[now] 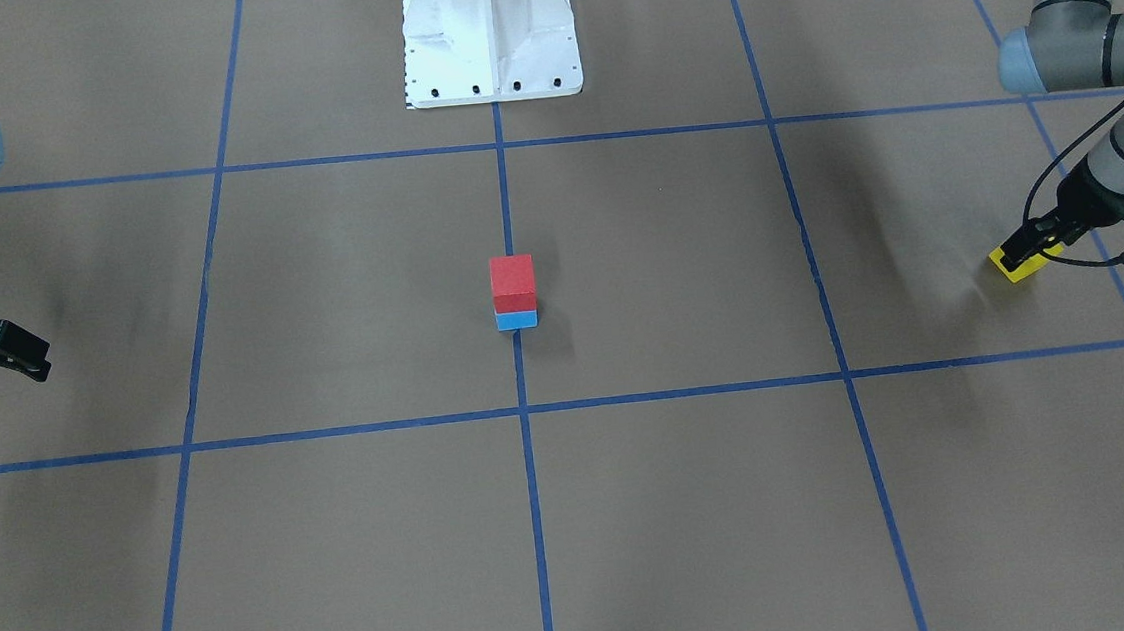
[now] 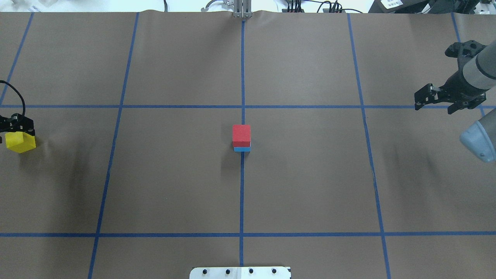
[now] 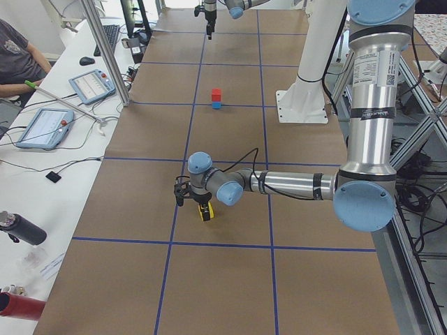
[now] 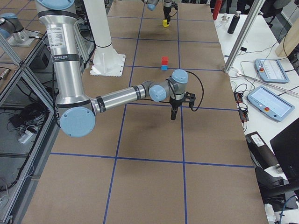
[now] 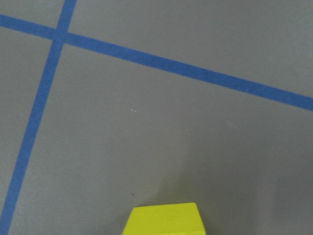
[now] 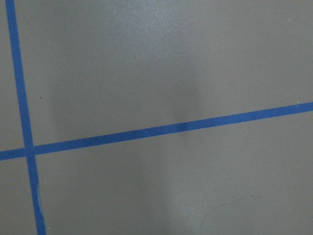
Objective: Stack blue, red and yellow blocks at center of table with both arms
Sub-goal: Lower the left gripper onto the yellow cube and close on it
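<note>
Red block (image 1: 512, 276): sitting squarely on top of the blue block at the middle of the worktop, on the centre tape line.
Blue block (image 1: 516, 320): lying flat on the worktop under the red one, only its lower edge showing in the front view.
Yellow block (image 2: 20, 142): sitting far out at the worktop's left end, well apart from the two-block stack, a little turned against the tape lines.
Left gripper (image 2: 15, 128): reaching down at the yellow block, its black fingers wide open, not gripping the block; in the left wrist view only the top of the block is showing at the bottom edge.
Right gripper (image 2: 420, 100): hanging over the right end of the worktop, carrying nothing, its fingers standing wide open.
Worktop (image 2: 310, 174): brown paper, crossed by blue tape lines into large squares.
White pedestal (image 1: 489, 30): standing bolted at the robot's side of the worktop, on the centre line.
</note>
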